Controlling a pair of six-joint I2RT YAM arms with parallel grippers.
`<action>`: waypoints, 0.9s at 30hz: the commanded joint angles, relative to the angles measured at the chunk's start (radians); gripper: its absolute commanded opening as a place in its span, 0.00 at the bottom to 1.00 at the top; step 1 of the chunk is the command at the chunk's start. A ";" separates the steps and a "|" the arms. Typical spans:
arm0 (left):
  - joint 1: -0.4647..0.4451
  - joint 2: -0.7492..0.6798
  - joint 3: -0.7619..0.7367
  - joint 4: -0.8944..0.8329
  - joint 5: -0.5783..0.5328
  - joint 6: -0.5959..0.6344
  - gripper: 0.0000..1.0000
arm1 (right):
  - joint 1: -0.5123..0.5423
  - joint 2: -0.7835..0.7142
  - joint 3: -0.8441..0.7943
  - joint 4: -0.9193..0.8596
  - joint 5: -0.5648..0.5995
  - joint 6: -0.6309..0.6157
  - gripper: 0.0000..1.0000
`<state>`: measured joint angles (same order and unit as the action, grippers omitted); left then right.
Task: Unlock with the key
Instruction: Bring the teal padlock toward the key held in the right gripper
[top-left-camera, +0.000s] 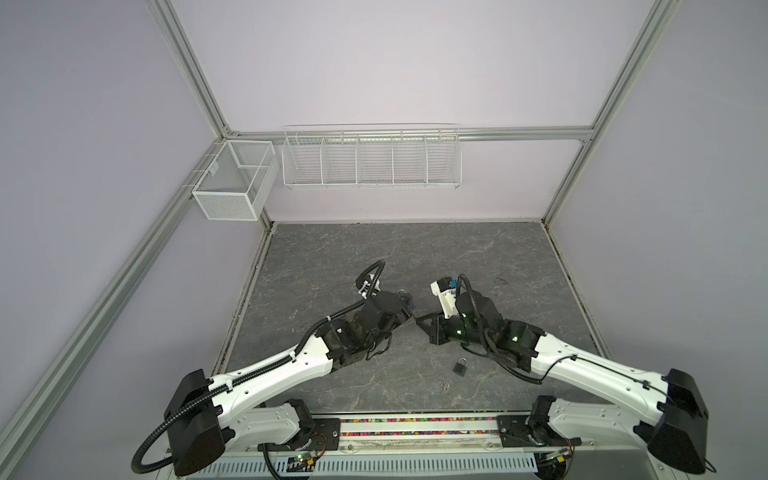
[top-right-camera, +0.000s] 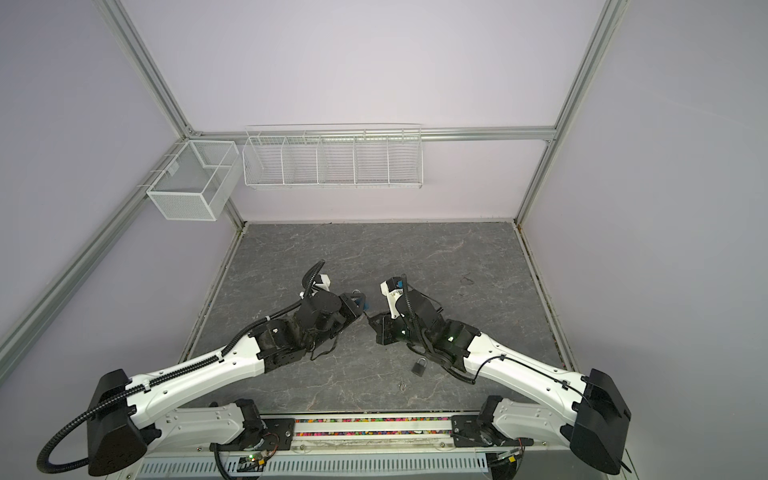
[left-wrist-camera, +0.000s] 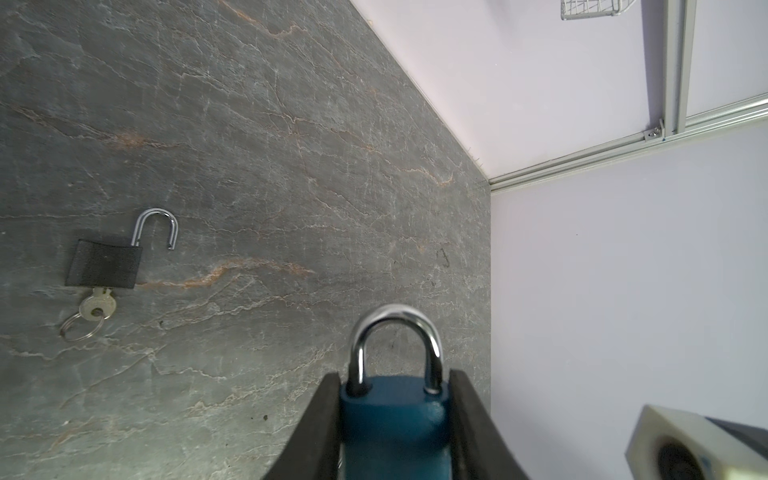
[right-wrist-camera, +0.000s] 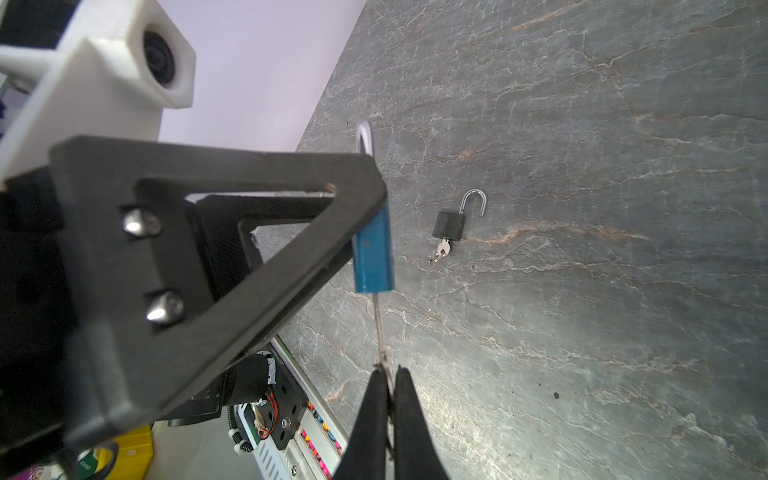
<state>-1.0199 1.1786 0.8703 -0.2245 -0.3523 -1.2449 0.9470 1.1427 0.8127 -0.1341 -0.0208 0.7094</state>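
A blue padlock sits between the fingers of my left gripper, which is shut on its body. Its steel shackle has both legs down in the body. In the right wrist view the blue padlock hangs edge-on from the left gripper's finger. A thin key runs from its underside down to my right gripper, which is shut on the key's head. In both top views the two grippers meet at mid-table, around the blue padlock.
A black padlock lies flat on the grey stone table with its shackle swung open and a ringed key in its keyhole, close beside the right arm. White wire baskets hang on the back wall.
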 joint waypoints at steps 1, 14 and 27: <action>0.004 -0.030 -0.009 0.025 -0.026 -0.017 0.00 | 0.002 0.000 0.005 0.012 0.050 0.030 0.06; 0.003 -0.031 -0.008 0.033 -0.017 -0.032 0.00 | 0.003 0.011 -0.002 0.120 0.005 0.069 0.07; 0.004 -0.041 -0.018 0.018 -0.033 -0.091 0.00 | 0.021 -0.004 -0.015 0.186 0.039 0.083 0.07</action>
<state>-1.0103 1.1557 0.8627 -0.2081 -0.3920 -1.3033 0.9588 1.1610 0.8074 -0.0395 -0.0113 0.7788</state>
